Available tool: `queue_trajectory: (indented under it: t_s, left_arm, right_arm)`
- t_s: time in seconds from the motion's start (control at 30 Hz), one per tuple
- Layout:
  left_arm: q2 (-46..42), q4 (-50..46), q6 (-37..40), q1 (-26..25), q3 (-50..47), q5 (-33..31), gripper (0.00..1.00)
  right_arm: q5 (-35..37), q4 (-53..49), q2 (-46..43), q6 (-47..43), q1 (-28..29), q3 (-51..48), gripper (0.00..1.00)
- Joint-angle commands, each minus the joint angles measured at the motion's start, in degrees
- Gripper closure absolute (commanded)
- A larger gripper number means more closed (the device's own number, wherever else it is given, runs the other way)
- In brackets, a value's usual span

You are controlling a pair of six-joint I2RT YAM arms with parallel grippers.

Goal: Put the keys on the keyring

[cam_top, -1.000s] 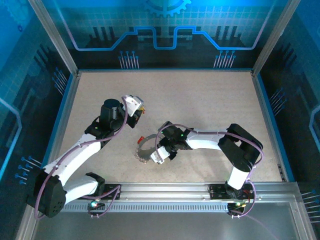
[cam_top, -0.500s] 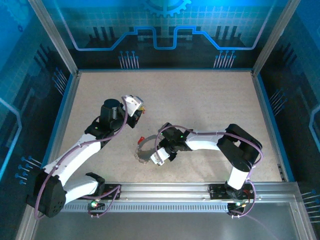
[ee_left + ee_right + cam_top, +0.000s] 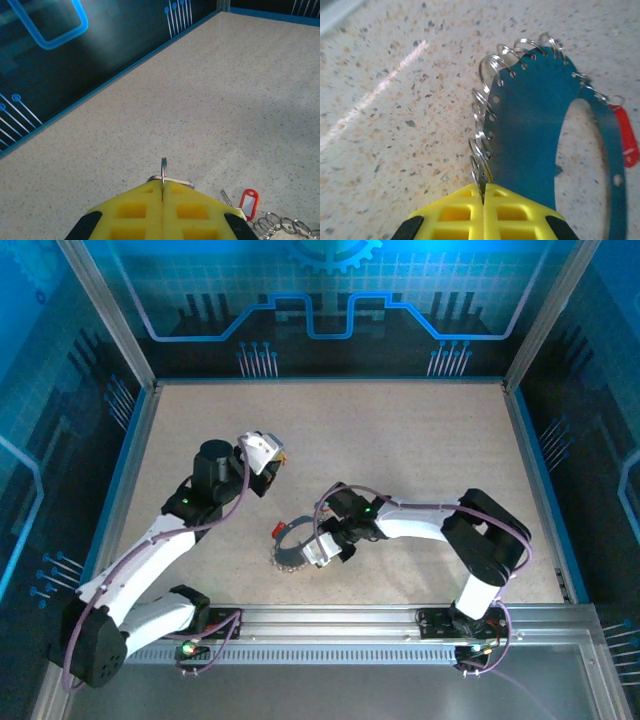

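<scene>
The left claw [image 3: 163,189] hung above the table [image 3: 215,100], clamped tight on what looked like a small key [image 3: 163,171], though little of it showed. To its right the keyring [image 3: 530,125] lay flat on the table, a red key [image 3: 626,135] at its rim. The right claw [image 3: 483,189] had closed on the keyring, pinching one small loop [image 3: 478,171].

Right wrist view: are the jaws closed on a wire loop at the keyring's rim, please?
Yes, the right gripper has its jaws pinched on a loop edging the keyring.
</scene>
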Motion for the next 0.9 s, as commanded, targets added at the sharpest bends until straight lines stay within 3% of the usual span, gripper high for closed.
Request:
queue_trajectory:
  t_s: [0.0, 0.27, 0.43, 0.67, 0.87]
  left_arm:
    - [-2.81, -1.59, 3.87, 0.47, 0.40, 4.60, 1.00]
    - [-4.99, -12.88, 6.73, 0.47, 6.46, 14.77, 1.00]
    - [-7.39, -18.00, 8.86, 0.47, 7.28, 19.22, 1.00]
    - [-9.05, -20.49, 10.74, 0.38, 4.47, 24.95, 1.00]
    - [-8.80, -20.65, 11.64, 0.33, 4.42, 29.80, 1.00]
  right_arm:
    - [-7.85, -6.73, -5.26, 4.45, -2.54, 2.97, 1.00]
    - [-18.62, -12.89, -9.60, 22.69, -8.75, 8.20, 1.00]
    - [-25.46, -15.86, -7.60, 35.17, -13.42, 11.01, 1.00]
    - [-33.46, -7.93, -6.11, 48.69, -15.54, 6.91, 1.00]
    - [-37.49, -4.53, -7.29, 51.96, -16.33, 5.56, 1.00]
